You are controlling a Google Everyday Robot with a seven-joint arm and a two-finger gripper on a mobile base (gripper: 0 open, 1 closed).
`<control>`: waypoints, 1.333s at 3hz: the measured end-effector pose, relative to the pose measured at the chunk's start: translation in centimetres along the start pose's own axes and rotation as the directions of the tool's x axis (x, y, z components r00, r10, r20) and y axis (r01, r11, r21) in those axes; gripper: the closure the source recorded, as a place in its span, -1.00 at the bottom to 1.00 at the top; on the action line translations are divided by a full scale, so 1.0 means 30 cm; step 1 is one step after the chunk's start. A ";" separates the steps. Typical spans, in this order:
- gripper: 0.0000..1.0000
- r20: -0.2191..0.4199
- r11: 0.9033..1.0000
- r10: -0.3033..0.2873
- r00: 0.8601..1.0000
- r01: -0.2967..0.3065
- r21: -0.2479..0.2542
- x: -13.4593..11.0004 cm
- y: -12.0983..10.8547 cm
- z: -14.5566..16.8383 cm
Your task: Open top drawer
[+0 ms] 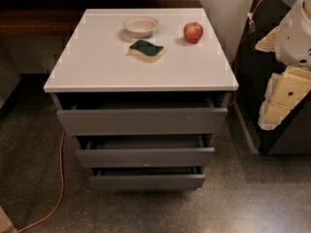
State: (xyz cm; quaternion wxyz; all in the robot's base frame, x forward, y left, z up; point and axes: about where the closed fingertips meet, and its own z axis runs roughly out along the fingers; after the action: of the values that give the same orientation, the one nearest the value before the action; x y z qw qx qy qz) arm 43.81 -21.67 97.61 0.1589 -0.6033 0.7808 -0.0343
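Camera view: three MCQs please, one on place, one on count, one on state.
1. Where is the gripper?
A) on the lowest drawer front
B) at the right edge, beside the cabinet
C) low at the left edge

2. How many things lie on top of the cabinet?
A) two
B) three
C) five

3. The top drawer is:
A) partly pulled out
B) flush shut
C) taken out, on the floor

Answers:
1 B, it hangs right of the cabinet, touching none of the drawers.
2 B, a bowl, a sponge and an apple.
3 A, a dark gap shows behind its front.
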 end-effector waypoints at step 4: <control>-1.00 0.181 0.979 -0.200 0.963 0.202 0.008 -0.136 -0.022 0.227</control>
State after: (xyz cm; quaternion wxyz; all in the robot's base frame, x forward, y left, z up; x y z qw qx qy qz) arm 47.30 -17.03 92.18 0.2219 -0.6808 0.6980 0.0087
